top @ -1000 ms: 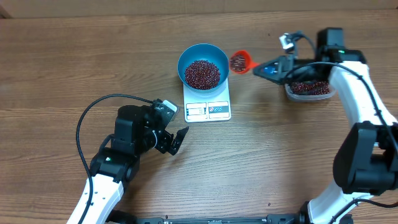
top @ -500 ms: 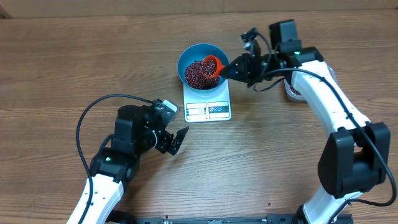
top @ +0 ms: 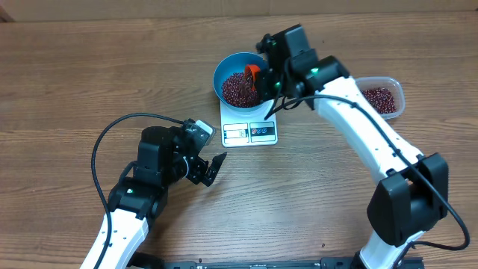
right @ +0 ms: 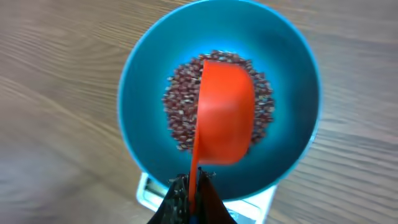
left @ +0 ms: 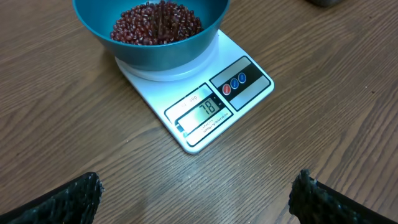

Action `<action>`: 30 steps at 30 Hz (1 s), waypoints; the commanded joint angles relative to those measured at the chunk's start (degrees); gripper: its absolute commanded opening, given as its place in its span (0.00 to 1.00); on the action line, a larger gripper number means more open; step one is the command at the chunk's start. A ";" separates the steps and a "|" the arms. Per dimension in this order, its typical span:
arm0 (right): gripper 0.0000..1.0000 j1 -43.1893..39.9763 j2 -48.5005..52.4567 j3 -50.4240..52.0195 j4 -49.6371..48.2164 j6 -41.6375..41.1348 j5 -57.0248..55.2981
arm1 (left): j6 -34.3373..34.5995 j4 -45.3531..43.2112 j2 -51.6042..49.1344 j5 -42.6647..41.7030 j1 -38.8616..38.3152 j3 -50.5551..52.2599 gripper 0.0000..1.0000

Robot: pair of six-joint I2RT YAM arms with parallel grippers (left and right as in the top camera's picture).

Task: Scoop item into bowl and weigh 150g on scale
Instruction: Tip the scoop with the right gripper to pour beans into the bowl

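Note:
The light blue bowl (top: 222, 69) stands on the white scale (top: 250, 131) with a heap of dark red beans (top: 237, 90) inside. My right gripper (top: 264, 81) is shut on the handle of an orange scoop (top: 252, 72) above the bowl. In the right wrist view the scoop (right: 225, 112) is tipped over the beans (right: 179, 115), its underside toward the camera, with the gripper (right: 193, 186) clamped on its handle. My left gripper (top: 211, 168) is held open well above the table, below and left of the scale (left: 205, 112). Its fingers (left: 81, 193) hold nothing.
A clear plastic tub (top: 382, 97) with more beans stands on the table to the right of the scale. A black cable (top: 119, 127) loops over the table beside the left arm. The right arm reaches across from the lower right.
My right arm has swung left from the tub, carrying the scoop over the bowl and tipping it there. The left arm has stayed still.

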State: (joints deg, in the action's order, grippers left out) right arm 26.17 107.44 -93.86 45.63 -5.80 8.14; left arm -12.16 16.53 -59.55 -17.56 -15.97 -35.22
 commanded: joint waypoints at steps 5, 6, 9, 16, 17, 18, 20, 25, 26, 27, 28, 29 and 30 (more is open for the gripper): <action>0.04 3.93 -0.07 -1.90 -0.46 7.89 -16.92 | 0.61 -0.04 -0.44 0.15 0.20 -0.02 1.00; 0.04 4.48 -0.07 -1.90 -0.52 8.20 -18.64 | 0.61 -0.04 -0.44 0.15 0.20 -0.02 1.00; 0.04 6.08 -0.07 -1.90 -1.05 10.08 -21.68 | 0.61 -0.04 -0.44 0.15 0.20 -0.02 0.99; 0.04 8.94 -0.07 -1.90 -2.45 13.86 -27.65 | 0.61 -0.04 -0.44 0.15 0.20 -0.02 0.99; 0.04 9.05 -0.07 -1.90 -2.49 14.12 -27.63 | 0.61 -0.04 -0.44 0.15 0.20 -0.02 0.99; 0.04 9.14 -0.07 -1.90 -2.47 14.56 -27.61 | 0.61 -0.04 -0.44 0.15 0.20 -0.02 0.99; 0.04 9.14 -0.07 -1.90 -2.40 14.69 -27.61 | 0.61 -0.04 -0.44 0.15 0.20 -0.02 0.99; 0.04 9.14 -0.22 -1.90 -2.14 14.64 -25.97 | 0.61 -0.04 -0.44 0.15 0.20 -0.02 0.99; 0.04 9.11 -0.46 -1.90 -1.97 14.58 -24.68 | 0.61 -0.04 -0.44 0.15 0.20 -0.02 1.00; 0.04 8.96 -0.74 -1.90 -1.81 13.73 -23.45 | 0.61 -0.04 -0.44 0.15 0.20 -0.02 0.99; 0.04 8.68 -1.09 -1.90 -1.77 12.83 -22.25 | 0.61 -0.04 -0.44 0.15 0.20 -0.02 0.99; 0.04 8.26 -1.57 -1.90 -1.75 12.13 -20.70 | 0.61 -0.04 -0.44 0.15 0.20 -0.02 1.00; 0.04 7.61 -2.25 -1.90 -1.73 11.56 -18.56 | 0.61 -0.04 -0.44 0.15 0.20 -0.02 0.99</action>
State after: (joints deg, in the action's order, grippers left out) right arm 35.16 107.44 -93.86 44.01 7.60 -15.29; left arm -12.16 16.56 -59.55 -17.54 -15.97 -35.22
